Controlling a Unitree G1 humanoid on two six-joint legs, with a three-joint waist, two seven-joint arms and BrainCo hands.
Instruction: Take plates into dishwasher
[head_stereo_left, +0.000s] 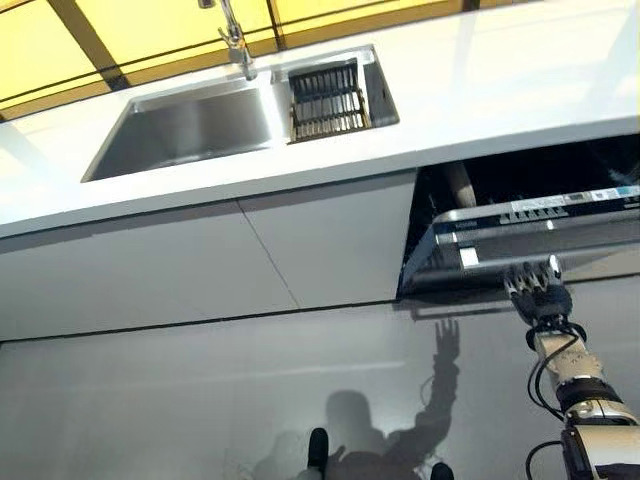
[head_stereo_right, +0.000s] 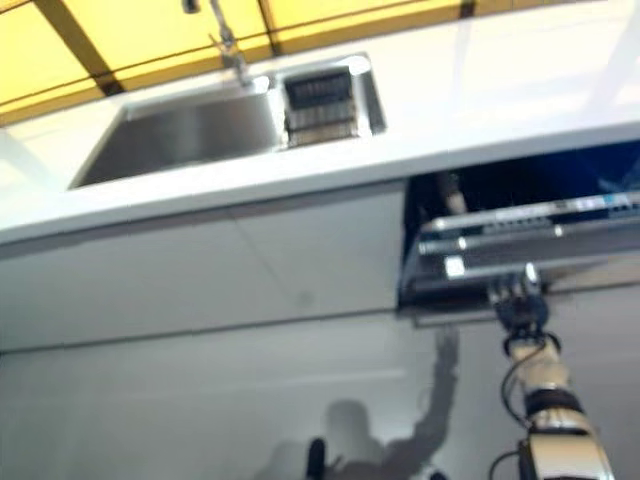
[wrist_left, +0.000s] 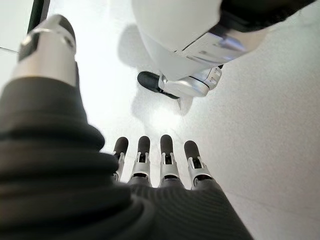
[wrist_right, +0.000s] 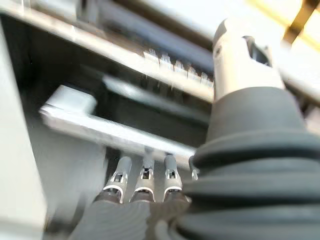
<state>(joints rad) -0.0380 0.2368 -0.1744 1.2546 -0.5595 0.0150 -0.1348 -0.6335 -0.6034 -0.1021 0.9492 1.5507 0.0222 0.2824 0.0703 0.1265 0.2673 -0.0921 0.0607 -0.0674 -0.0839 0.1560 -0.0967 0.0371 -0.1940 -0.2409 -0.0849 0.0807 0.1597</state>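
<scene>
Right up close is the robot's right hand (head_stereo_left: 537, 285), reaching up to the partly opened stainless-steel dishwasher door (head_stereo_left: 530, 240) under the white countertop (head_stereo_left: 480, 90). Its silver fingers (wrist_right: 145, 175) look straight, with the dark tips tucked just under the door's brushed metal handle bar (wrist_right: 115, 132), so I'd call it an open-fingered hook or push, not a real grasp. My guess is it's placed there to push the door up shut. The left hand (wrist_left: 155, 165) hangs low by the pale floor with relaxed straight fingers and nothing in it, apparently just staying clear. As for plates, I honestly can't spot any; the stainless-steel sink basin (head_stereo_left: 190, 130) looks bare apart from a dark slotted drain basket (head_stereo_left: 328, 98) next to it. So the task looks nearly finished.
</scene>
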